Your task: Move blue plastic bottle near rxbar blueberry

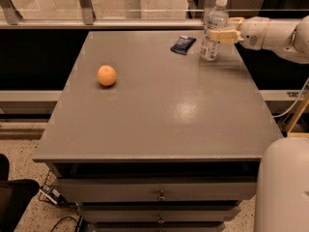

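Observation:
The blue plastic bottle [213, 29], clear with a white cap, stands upright at the table's far right. My gripper [218, 36] reaches in from the right and is shut on the bottle at mid-height, with one cream finger [223, 36] across its front. The bottle's base looks to be at the table surface. The rxbar blueberry [183, 44], a small flat dark blue wrapper, lies on the table just left of the bottle, a short gap apart.
An orange [106, 75] sits on the left part of the grey table [164, 110]. A glass-and-metal railing [120, 18] runs behind the far edge. Drawers are below the front edge. A white robot body part [285, 187] fills the lower right corner.

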{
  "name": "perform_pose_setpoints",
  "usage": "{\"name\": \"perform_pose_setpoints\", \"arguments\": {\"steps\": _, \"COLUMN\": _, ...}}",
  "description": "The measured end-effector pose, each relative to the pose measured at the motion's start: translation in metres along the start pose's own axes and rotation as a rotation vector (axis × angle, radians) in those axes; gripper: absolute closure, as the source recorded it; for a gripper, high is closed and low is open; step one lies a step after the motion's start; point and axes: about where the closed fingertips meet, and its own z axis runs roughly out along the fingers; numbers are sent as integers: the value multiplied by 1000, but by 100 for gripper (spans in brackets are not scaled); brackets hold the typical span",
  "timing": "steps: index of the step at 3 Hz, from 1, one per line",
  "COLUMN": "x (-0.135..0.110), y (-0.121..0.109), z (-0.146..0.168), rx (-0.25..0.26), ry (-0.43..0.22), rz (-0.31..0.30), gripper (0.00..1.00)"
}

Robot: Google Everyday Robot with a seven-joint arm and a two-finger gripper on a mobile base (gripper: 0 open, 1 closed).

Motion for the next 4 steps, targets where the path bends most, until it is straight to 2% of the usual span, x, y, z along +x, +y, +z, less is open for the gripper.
{"name": "perform_pose_setpoints", "arguments": {"steps": 1, "x": 11, "y": 4, "z": 15, "rx": -29, "ry": -8, "rz": 36, "gripper": 100}}
{"name": "perform_pose_setpoints", "arguments": {"steps": 3, "x": 11, "y": 4, "z": 15, "rx": -30, "ry": -8, "rz": 38, "gripper": 59}}
{"name": "perform_pose_setpoints", "arguments": {"steps": 4, "x": 11, "y": 4, "z": 16, "rx": -31, "ry": -9, "rz": 38, "gripper": 35}}
